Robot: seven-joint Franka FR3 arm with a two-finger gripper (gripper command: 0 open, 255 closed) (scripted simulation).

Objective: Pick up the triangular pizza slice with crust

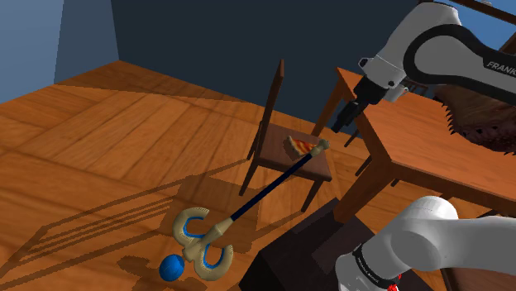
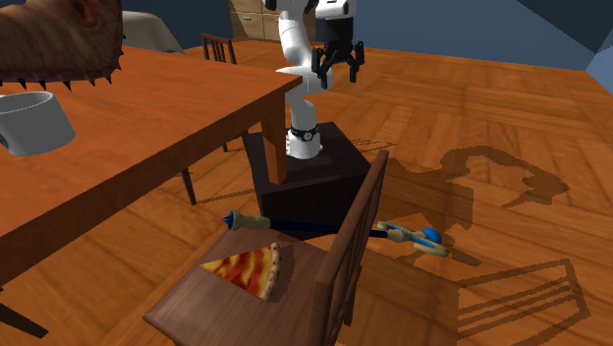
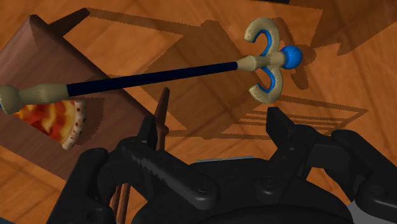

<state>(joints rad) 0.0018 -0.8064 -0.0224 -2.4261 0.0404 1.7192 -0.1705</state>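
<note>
My gripper [image 2: 337,64] is released: the fingers [image 3: 151,137] stand apart with nothing between them. It hangs up in the air, pointing down, well apart from the pizza slice [image 2: 248,267]. In the shoulder view it sits by the corner of the wooden desk [image 2: 147,108], to the right of the chair [image 2: 192,300].

The pizza slice is triangular with red-orange topping and a tan crust edge. It lies flat on the brown wooden chair seat, untouched.

A scepter [image 3: 153,77] with a dark blue shaft has its tan handle end on the seat just beside the slice; I cannot tell whether they touch. The shaft slopes down off the seat to the wooden floor [image 1: 99,140]. Its head, tan crescent hooks lined in blue, rests there with a blue ball [image 1: 171,267] at the tip.

My dark box stand [image 2: 329,177] is on the floor next to a desk leg. A white cup [image 2: 29,123] sits on the desk, well apart from the chair.
</note>
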